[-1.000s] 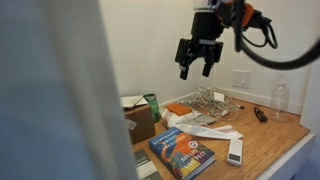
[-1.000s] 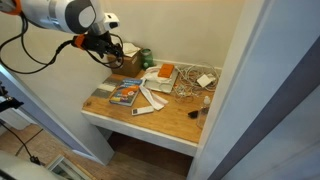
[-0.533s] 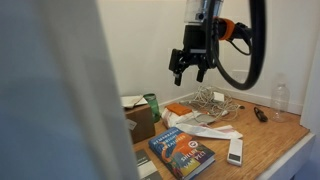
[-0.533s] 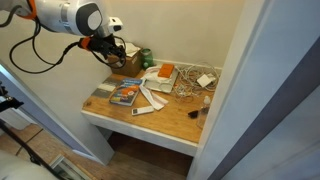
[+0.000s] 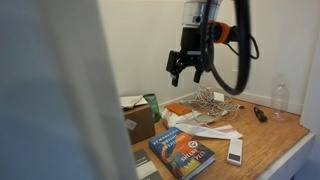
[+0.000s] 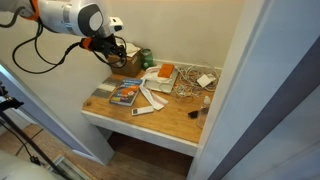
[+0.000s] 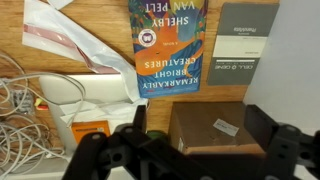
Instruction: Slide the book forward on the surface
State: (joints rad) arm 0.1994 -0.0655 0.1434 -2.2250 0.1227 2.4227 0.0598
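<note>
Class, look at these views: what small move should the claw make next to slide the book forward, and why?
Probably lower toward the book: the open claw hangs high over the box, and the book lies flat, untouched, nearer the front of the table.

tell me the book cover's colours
Blue with an orange-red design, clearest in the wrist view: book.

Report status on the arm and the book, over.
Pincer open, empty, hovering high over the surface. Book lying flat, untouched. White remote and loose papers close alongside it.
</note>
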